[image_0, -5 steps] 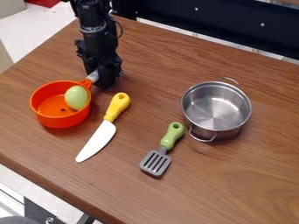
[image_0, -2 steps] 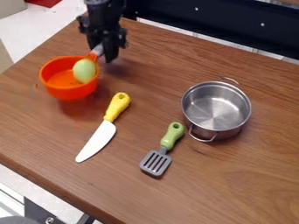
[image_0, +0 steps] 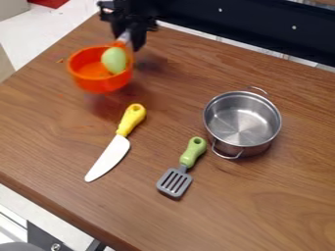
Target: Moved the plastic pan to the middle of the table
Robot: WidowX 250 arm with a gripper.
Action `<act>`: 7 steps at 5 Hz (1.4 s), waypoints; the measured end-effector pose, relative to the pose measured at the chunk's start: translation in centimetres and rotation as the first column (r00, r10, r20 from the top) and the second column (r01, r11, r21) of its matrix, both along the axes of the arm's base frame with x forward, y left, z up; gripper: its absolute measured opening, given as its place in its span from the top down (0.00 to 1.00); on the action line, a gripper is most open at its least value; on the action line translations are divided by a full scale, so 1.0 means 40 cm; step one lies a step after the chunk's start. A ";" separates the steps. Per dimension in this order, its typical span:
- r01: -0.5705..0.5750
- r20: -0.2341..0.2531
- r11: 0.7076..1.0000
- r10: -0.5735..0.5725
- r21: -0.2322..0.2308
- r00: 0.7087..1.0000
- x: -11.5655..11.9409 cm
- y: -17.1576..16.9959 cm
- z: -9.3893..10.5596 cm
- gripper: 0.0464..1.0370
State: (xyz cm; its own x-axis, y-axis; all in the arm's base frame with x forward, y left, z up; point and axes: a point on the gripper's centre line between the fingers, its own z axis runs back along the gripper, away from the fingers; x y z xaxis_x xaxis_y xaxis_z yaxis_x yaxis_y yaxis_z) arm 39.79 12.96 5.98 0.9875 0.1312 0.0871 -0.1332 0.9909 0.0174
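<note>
1. Plastic pan point(image_0: 98, 86), orange and round, hung above the table point(image_0: 262, 211) in the upper left part of the view, a soft shadow on the wood beneath it. It was well apart from the middle of the table.
2. Inside the pan sat a pale green, egg-shaped piece point(image_0: 114, 60), against the side of the bowl nearest the handle.
3. The gripper point(image_0: 132, 40) hung toward the upper left of the view, pinching the pan by the grey end of its handle. The handle slanted up from the bowl's rim to the gripper.
4. Nearer the camera than the pan lay a toy knife point(image_0: 108, 159), its yellow handle pointing away from the camera and its white blade slanting down to the left in the view.
5. To the right of the knife, and apart from it, lay a spatula point(image_0: 175, 183) with a green handle and a grey, slotted head turned toward the camera.
6. Farther right stood a metal pot point(image_0: 242, 117), upright and open at the top, with two loop handles on opposite sides. The nearer loop was just beside the tip of the spatula's handle, with a narrow gap between them.
</note>
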 end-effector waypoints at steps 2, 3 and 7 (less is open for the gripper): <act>-0.061 0.049 0.998 0.061 -0.008 0.997 0.073 -0.081 0.016 0.69; -0.088 0.061 0.996 0.089 -0.028 0.994 0.084 -0.112 0.014 0.69; -0.148 0.045 0.989 0.149 -0.021 0.988 0.040 -0.219 -0.074 0.69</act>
State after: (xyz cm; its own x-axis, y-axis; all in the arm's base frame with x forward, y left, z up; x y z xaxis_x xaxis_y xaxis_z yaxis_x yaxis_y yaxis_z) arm 41.39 4.19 3.04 0.9518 0.2782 0.1291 -0.2794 0.9601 -0.0091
